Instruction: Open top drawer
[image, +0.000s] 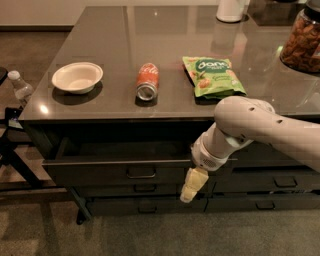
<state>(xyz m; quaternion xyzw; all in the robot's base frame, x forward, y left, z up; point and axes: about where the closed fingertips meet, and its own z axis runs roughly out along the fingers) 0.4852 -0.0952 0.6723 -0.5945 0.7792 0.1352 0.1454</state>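
Observation:
The top drawer (100, 172) is a wide dark front under the counter's left side, pulled out toward me, with a grey metal rim (115, 162) and a dark inside showing. Its small loop handle (140, 173) sits at the centre of the front. My gripper (190, 185), with pale yellowish fingers pointing down, hangs in front of the drawer front's right part, below the white arm (240, 130). It is apart from the handle and holds nothing that I can see.
On the dark counter (175, 50) lie a white bowl (77, 77), a red can (147, 81) on its side and a green snack bag (212, 75). A nut jar (303, 42) stands at the right. Two shallower drawer fronts (145, 189) lie below. A plastic bottle (20, 87) stands at the left.

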